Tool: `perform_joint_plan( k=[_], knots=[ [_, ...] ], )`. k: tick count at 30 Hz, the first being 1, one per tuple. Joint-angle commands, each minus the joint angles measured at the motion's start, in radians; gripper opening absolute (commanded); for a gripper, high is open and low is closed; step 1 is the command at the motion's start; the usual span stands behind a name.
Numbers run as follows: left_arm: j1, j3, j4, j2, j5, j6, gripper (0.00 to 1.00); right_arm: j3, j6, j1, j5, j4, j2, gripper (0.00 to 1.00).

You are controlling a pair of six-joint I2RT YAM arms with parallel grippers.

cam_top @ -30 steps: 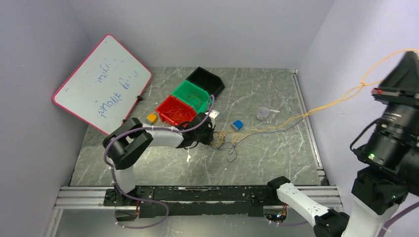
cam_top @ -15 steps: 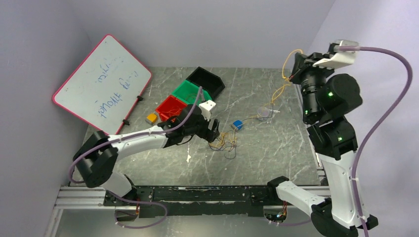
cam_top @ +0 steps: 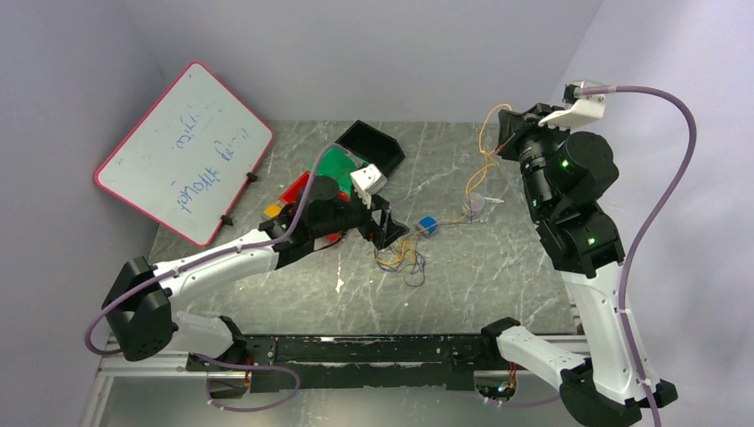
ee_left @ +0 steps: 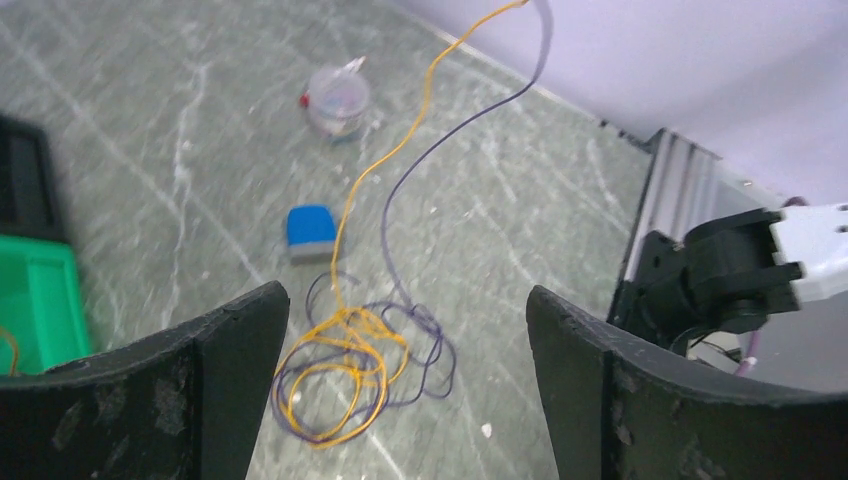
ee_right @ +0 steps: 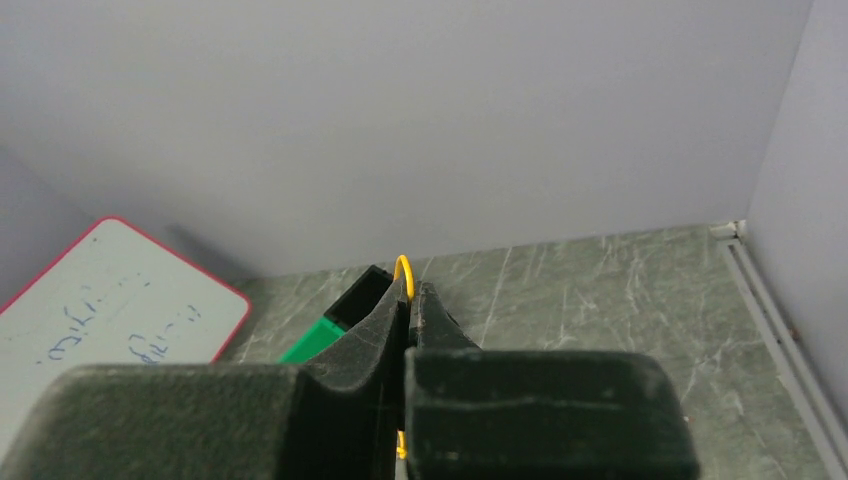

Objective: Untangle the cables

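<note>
- Right gripper (ee_right: 410,298), far right, is pinching the orange cable (ee_right: 403,265), perhaps the purple too, jaws closed.
- Left gripper (ee_left: 408,320) is hovering empty, jaws spread wide, over the cable clump (ee_left: 350,322) on the bench (ee_left: 600,200).
- Next: pinning the clump, pulling strands apart.

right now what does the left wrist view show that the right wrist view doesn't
Only the left wrist view: the left gripper open, facing the tangle of orange and purple cables lying on the table, plus a blue block and a clear cup.
Only the right wrist view: the right gripper shut on a loop of orange cable, and the whiteboard against the wall.
Both: the green bin, the marbled table and the orange cable.
</note>
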Motion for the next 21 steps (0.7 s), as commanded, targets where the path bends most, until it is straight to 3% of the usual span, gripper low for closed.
perform_joint_plan(
  k=[1,8,21],
  knots=[
    [0.001,0.067,0.140,0.017,0.137,0.009,0.93,-0.001,0.071,0.005,-0.019,0.027,-0.009,0.00],
    [-0.008,0.157,0.336,0.165,0.298,-0.090,0.93,0.006,0.130,0.005,-0.012,0.033,-0.003,0.00],
    [-0.098,0.363,0.427,0.428,0.333,-0.158,0.89,-0.003,0.159,0.004,-0.024,0.036,-0.021,0.00]
  ],
)
